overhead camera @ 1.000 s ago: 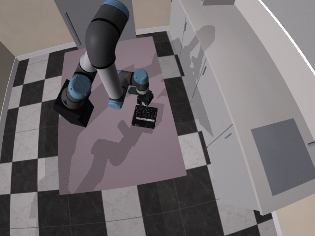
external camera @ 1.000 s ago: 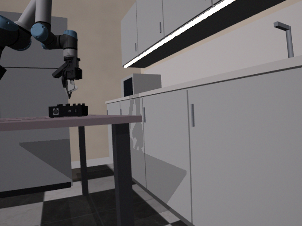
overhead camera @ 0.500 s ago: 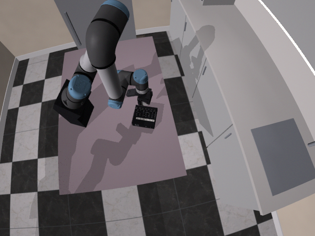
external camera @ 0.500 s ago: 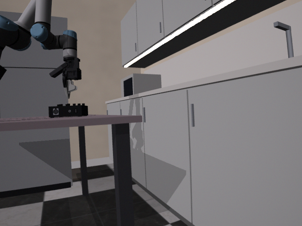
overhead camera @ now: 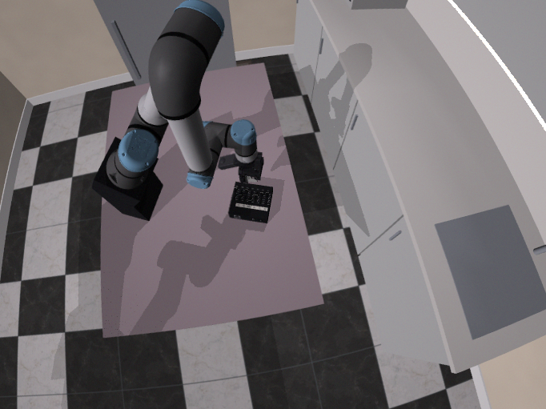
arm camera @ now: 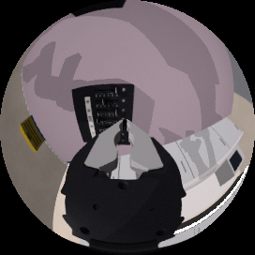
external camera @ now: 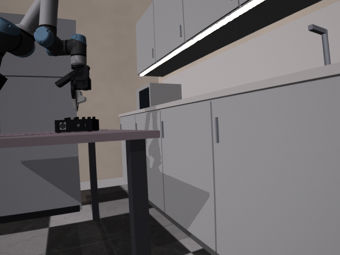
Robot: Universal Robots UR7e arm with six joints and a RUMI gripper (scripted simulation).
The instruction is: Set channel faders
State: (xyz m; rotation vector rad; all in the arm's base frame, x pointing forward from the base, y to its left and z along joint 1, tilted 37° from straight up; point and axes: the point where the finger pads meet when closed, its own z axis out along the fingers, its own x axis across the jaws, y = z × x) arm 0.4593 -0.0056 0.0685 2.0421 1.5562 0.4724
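The lighting desk (overhead camera: 248, 216) (external camera: 71, 126) (arm camera: 81, 109) is a flat black box on the pink table (overhead camera: 254, 272) (external camera: 113, 135) (arm camera: 141, 66). A white tape strip (overhead camera: 251, 206) (arm camera: 89, 110) runs across its top beside the rows of faders. The writing on the tape and the exact fader positions are too small to read. My gripper (external camera: 77, 110) (arm camera: 125, 120) is shut and empty, pointing down. Its tips hang above the desk in the exterior view, clear of its knobs. In the wrist view they overlap the desk's edge area, and the jaws hide part of the desk.
The arm's black base (overhead camera: 147, 202) stands on the table to the left of the desk in the top view. A grey counter (overhead camera: 409, 122) with cabinets runs along the right. A yellow and black striped object (arm camera: 32, 133) shows beyond the table in the wrist view.
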